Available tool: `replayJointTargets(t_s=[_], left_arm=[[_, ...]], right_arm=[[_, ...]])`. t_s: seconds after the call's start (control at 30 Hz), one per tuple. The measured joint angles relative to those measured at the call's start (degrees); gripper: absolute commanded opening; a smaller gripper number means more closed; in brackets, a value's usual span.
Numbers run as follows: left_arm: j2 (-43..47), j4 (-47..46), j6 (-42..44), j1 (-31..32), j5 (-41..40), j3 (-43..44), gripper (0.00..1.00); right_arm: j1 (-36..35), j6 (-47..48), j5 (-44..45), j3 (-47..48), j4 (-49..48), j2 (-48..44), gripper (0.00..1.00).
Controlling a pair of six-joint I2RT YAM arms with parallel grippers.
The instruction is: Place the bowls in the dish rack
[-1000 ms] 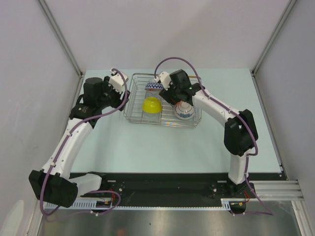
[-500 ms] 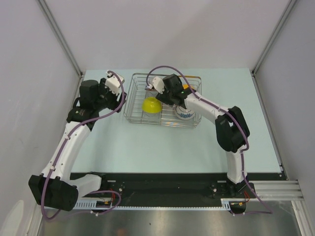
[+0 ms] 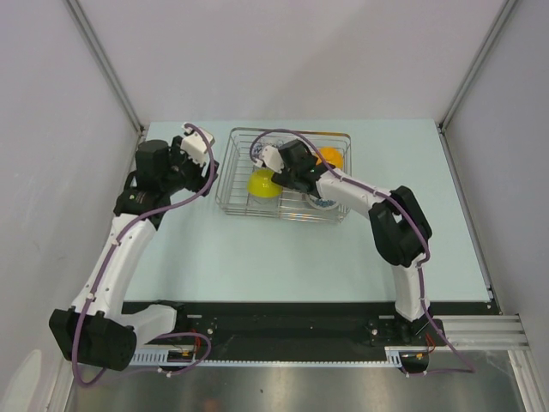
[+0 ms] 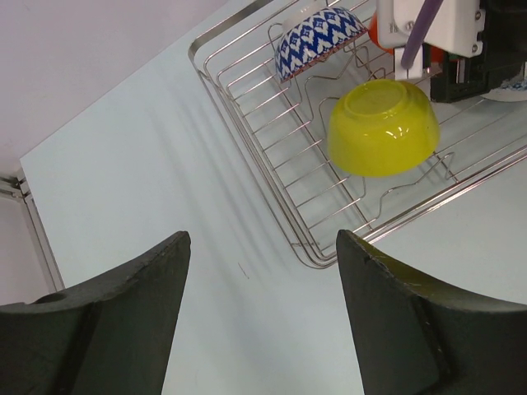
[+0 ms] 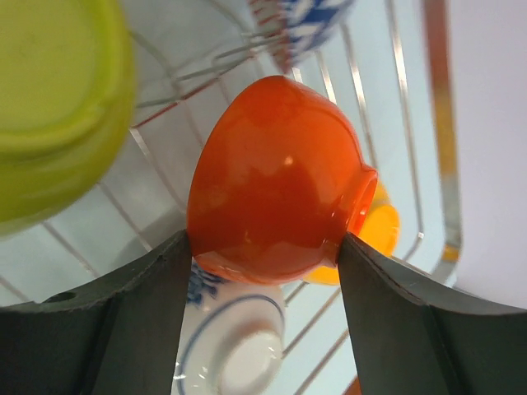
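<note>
The dish rack point(image 4: 288, 177) is a rectangular silver wire basket with thin bars and bent inner dividers, and it stands near the far edge of the pale blue table point(image 3: 257, 257). There are five bowls and one rack.

- **Lime-yellow bowl** point(image 4: 383, 127): glossy and tipped mouth-down against a divider by the rack's near-left corner.
- **Zigzag bowl** point(image 4: 317, 37): blue and white, leaning on its side at the far-left corner.
- **Orange bowl** point(image 5: 375, 230): at the rack's far-right corner.
- **White bowl with blue pattern** point(image 5: 235, 341): foot up, toward the near-right corner.
- **Red bowl** point(image 5: 272, 177): shiny and turned on its side over the middle of the rack, its foot ring pointing toward the orange bowl. Whether it touches the wires cannot be told.

The right gripper point(image 5: 262, 243) is clamped on the red bowl, one finger pressed to each side. The left gripper point(image 4: 262, 239) hangs over bare table beside the rack's left edge, its fingers spread apart with nothing between them
</note>
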State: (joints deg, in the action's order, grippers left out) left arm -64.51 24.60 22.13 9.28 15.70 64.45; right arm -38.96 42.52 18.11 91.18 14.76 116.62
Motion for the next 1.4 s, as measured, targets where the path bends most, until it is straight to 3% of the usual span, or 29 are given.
replayJointTargets(t_s=[0.87, 0.97, 1.1, 1.33, 1.4], left_arm=[[1.1, -0.1, -0.1, -0.3, 1.3, -1.0, 0.77], [1.2, -0.1, 0.0, -0.3, 1.5, -1.0, 0.77], [1.3, -0.1, 0.0, -0.3, 1.5, -1.0, 0.77], [1.3, -0.1, -0.1, -0.3, 1.5, -1.0, 0.77], [1.3, -0.1, -0.1, -0.3, 1.5, -1.0, 0.77]], right_arm=[[-3.4, 3.4, 4.7, -3.0, -4.5, 2.6, 0.02], [-3.4, 3.7, 5.0, -3.0, -4.9, 2.8, 0.1], [-3.5, 4.0, 5.2, -3.0, -5.0, 3.0, 0.3], [-3.5, 4.1, 5.2, -2.6, -4.6, 3.1, 0.47], [-3.5, 4.1, 5.2, -2.4, -4.3, 3.1, 0.57]])
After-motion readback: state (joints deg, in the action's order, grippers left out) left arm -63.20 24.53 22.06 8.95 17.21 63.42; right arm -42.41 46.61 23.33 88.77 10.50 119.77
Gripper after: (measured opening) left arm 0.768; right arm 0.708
